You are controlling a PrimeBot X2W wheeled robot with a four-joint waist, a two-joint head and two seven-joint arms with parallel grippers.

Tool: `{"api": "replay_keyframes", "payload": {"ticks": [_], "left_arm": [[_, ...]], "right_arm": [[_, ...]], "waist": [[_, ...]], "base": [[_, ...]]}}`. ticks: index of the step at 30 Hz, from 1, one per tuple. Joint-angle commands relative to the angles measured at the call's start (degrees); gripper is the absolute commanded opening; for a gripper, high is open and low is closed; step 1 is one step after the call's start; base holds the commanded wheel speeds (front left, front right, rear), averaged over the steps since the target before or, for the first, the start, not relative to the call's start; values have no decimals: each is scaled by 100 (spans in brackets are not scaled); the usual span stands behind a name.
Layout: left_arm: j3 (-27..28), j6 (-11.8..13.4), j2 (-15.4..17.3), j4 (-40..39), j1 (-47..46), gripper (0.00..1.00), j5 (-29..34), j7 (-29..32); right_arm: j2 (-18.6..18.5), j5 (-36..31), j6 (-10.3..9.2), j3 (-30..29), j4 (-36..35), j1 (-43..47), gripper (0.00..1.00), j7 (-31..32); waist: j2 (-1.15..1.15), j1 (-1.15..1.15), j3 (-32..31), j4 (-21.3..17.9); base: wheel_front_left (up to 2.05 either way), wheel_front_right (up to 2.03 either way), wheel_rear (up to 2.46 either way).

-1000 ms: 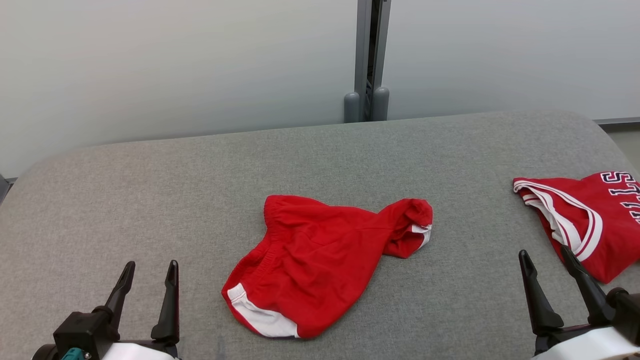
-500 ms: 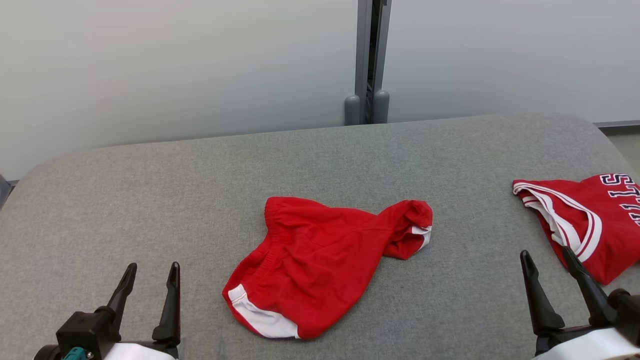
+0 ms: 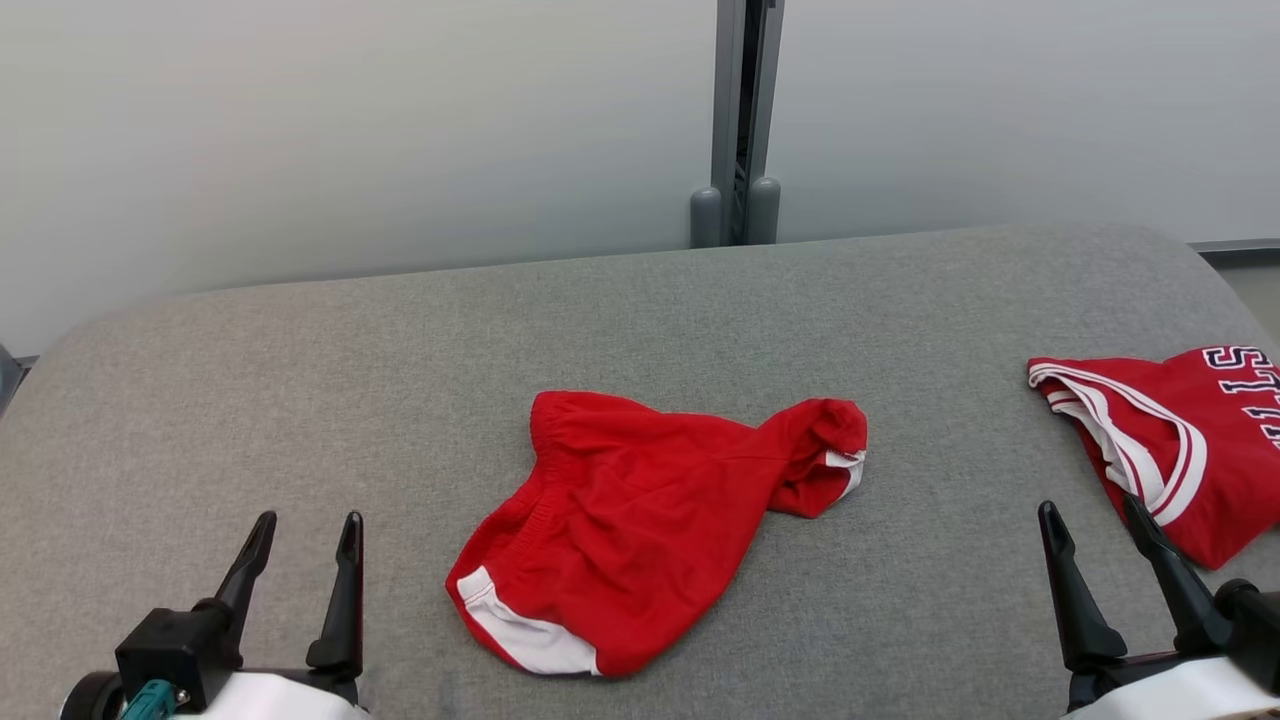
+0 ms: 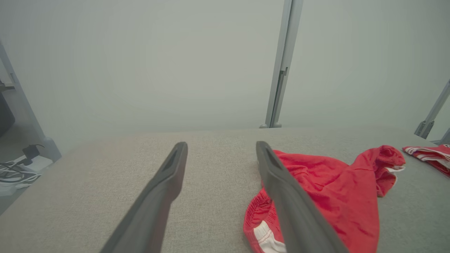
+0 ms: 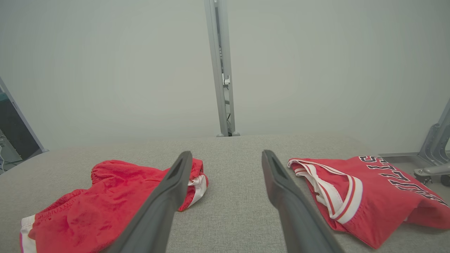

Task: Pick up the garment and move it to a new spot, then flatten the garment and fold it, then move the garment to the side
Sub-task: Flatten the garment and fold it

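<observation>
One grey fabric table, red shorts, pale wall, metal post

Just one piece of writing out here, and it sits on the red jersey lying at the right end of the grey pad. It's big block lettering, dark navy with a white outline. In the head view an S reads clean at the far end, two L's follow it, and then the word runs off the picture's edge. The right wrist view catches the same lettering slanted and foreshortened along the jersey's far side: S, L, L, then what looks like a U. Whatever comes after that sinks into the folded cloth, too skewed to read.
</observation>
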Motion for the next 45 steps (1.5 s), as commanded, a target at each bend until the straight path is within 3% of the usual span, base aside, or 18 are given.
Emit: {"api": "replay_keyframes", "payload": {"ticks": [1, 6, 17, 23, 30, 31, 32, 33, 39, 45], "left_arm": [[-14, -29, 52, -25, -145, 100, 45, 4], [-313, -360, 150, 35, -549, 100, 99, 243], [-1103, -1545, 428, 962, -1526, 100, -122, 1269], [-1283, -1843, 797, 1376, -1738, 100, -358, 2016], [-1467, -1976, 1079, 1502, -1903, 100, -548, 2522], [-1497, -1990, 1114, 1476, -1918, 92, -583, 2576], [-1530, -2009, 1140, 1439, -1930, 57, -623, 2618], [-1595, -2018, 1194, 1404, -1935, 0, -649, 2687], [-1810, -2057, 1376, 809, -2057, 0, -826, 2683], [-2028, -2062, 1423, -289, -2301, 0, -1211, 2747]], "right_arm": [[-4, 9, -2, -12, 1, 10, 100, -35], [-6, 9, -2, 61, -39, -97, 100, -20], [-7, 78, -2, 324, 133, -495, 100, -212], [-2, 110, -2, 353, 310, -702, 100, -386], [0, 110, -2, 390, 411, -843, 100, -462], [0, 107, -2, 385, 416, -859, 100, -479], [0, 107, -2, 377, 428, -870, 100, -490], [1, 107, -2, 370, 435, -870, 100, -498], [-8, 127, -2, 282, 483, -871, 100, -526], [24, 92, -2, 206, 407, -850, 100, -476]], "waist": [[0, 0, 18, 6], [0, 0, 186, -12], [0, 0, 973, -348], [0, 0, 1336, -544], [0, 0, 1480, -617], [0, 0, 1489, -620], [0, 0, 1493, -621], [0, 0, 1494, -619], [0, 0, 1434, -574], [0, 0, 1327, -536]], "base": [[0, 0, 0], [0, 0, 0], [0, 0, 0], [0, 0, 0], [0, 0, 0], [0, 0, 0], [0, 0, 0], [0, 0, 0], [0, 0, 0], [0, 0, 0]]}}
